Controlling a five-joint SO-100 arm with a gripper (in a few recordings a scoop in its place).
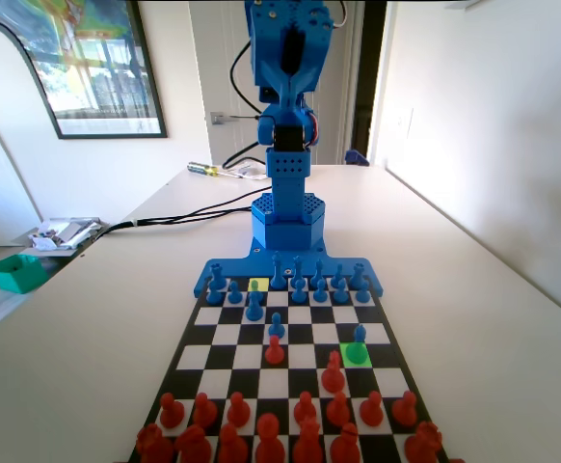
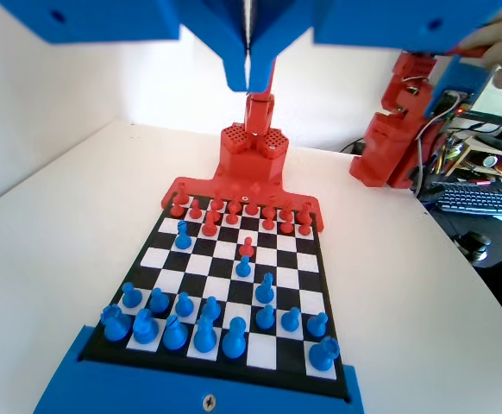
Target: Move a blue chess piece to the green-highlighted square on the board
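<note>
Gripper high over the board, jaws closed and empty (green-highlighted square near right edge).

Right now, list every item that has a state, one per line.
end effector: raised above the board, jaws shut, empty.
blue chess piece: upright, on the green square.
green-highlighted square: a blue chess piece standing on it.
board: flat, pieces upright.

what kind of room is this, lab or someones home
Likely a home room or home office used as a hobby workspace: a framed picture hangs on the wall, a door stands behind, and a keyboard lies on a cluttered desk.
</note>
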